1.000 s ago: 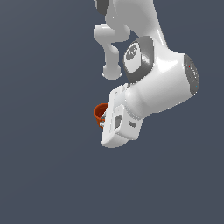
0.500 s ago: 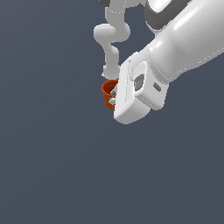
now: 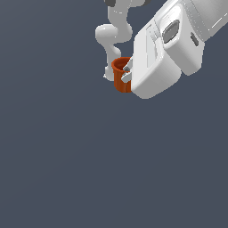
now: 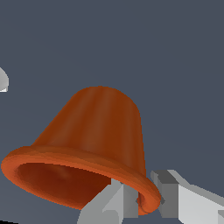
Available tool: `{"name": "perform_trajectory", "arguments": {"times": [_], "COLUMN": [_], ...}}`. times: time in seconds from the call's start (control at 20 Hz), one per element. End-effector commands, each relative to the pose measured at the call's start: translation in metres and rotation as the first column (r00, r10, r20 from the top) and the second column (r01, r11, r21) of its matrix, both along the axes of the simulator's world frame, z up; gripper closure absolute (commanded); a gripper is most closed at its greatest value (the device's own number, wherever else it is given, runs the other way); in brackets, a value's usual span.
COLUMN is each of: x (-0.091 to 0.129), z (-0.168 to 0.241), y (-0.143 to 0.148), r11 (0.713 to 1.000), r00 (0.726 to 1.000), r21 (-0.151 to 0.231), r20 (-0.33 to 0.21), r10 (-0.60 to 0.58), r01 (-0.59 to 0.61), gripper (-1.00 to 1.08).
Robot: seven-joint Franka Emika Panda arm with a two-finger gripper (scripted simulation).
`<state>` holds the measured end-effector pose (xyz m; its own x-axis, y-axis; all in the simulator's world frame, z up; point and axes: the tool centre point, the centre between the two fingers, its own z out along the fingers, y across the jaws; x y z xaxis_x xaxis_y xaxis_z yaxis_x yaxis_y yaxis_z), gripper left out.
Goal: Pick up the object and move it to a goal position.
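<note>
Your gripper (image 3: 128, 73) is pinching the orange-red cup (image 3: 119, 76) by its rim: in the wrist view one finger (image 4: 114, 202) sits inside the cup's (image 4: 94, 148) mouth and the other presses the flared lip from outside. In the exterior view you see the cup held at the white hand's tip, toward that view's upper middle, in front of the arm's grey links (image 3: 110, 36).
</note>
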<state>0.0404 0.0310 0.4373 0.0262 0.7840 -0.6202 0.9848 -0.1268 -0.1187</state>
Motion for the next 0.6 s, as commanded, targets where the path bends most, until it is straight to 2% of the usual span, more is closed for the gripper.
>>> {"name": "perform_trajectory", "arguments": {"times": [0.0,0.55], "x": [-0.002,-0.003], "z": [0.012,0.026], "y": [0.004,0.009], "r11": [1.0,1.0], "r00": [1.0,1.0], "r21": [-0.001,-0.003], "r20": [0.0,0.001], "r10": [-0.001,-0.001], "r01": [0.001,0.001], "gripper": [1.08,1.08]}}
